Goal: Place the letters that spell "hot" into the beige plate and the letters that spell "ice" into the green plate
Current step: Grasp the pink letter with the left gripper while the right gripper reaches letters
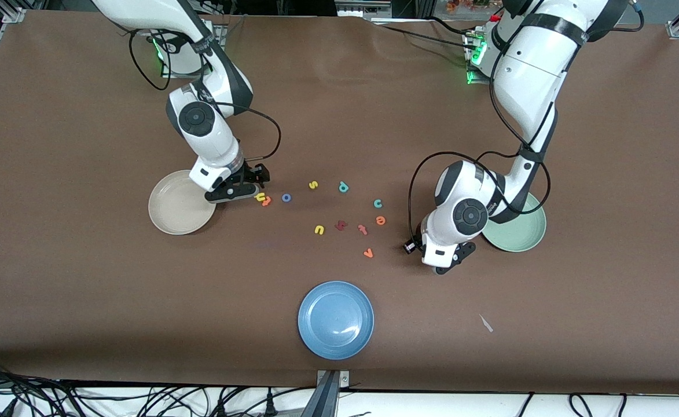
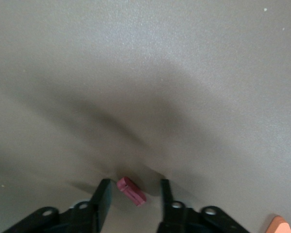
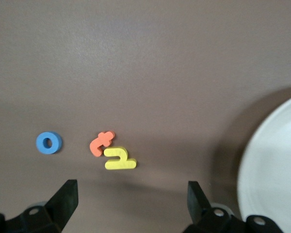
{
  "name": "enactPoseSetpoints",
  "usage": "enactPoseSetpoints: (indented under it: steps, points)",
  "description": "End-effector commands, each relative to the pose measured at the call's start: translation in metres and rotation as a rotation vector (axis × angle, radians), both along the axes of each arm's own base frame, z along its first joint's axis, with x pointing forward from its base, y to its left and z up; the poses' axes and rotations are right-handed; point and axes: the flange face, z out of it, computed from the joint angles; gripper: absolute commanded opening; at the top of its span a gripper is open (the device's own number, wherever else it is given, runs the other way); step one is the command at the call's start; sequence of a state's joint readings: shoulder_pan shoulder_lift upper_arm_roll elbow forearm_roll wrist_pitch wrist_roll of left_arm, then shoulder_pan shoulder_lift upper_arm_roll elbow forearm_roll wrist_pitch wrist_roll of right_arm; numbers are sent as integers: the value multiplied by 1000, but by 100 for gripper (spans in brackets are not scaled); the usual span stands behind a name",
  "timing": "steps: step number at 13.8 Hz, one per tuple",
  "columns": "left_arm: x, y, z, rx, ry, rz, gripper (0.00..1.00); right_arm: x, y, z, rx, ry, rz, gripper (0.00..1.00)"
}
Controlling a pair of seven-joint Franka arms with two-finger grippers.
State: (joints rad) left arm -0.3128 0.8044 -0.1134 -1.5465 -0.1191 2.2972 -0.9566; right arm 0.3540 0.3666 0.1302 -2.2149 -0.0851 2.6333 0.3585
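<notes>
My left gripper (image 2: 135,187) is low over the table beside the green plate (image 1: 524,237), its jaws on either side of the dark red bar i (image 2: 131,190) with a gap on each side. In the front view the i is hidden under that gripper (image 1: 442,263). The teal c (image 1: 377,202) and orange e (image 1: 380,220) lie mid-table. My right gripper (image 1: 252,184) hangs open next to the beige plate (image 1: 165,223), just short of the yellow h (image 3: 120,159) and orange t (image 3: 101,143), which touch. The blue o (image 3: 49,142) lies beside them.
A blue plate (image 1: 336,319) sits nearest the front camera. Other loose letters lie mid-table: yellow s (image 1: 313,185), teal p (image 1: 343,186), yellow u (image 1: 319,230), a dark red letter (image 1: 341,225), pinkish t (image 1: 363,229) and orange v (image 1: 368,253).
</notes>
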Motion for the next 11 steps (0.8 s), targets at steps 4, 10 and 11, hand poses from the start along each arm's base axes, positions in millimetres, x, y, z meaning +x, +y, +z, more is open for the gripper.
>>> enactPoseSetpoints:
  steps: [4,10,11]
  points:
    - [-1,4,2,-19,7,27,17,-13,-1,-34,30,-40,24,100]
    - [5,17,16,-23,-3,-63,0,-17,-1,-45,24,-35,43,100]
    - [7,25,36,-24,14,-102,0,-18,-1,-48,22,-31,44,99]
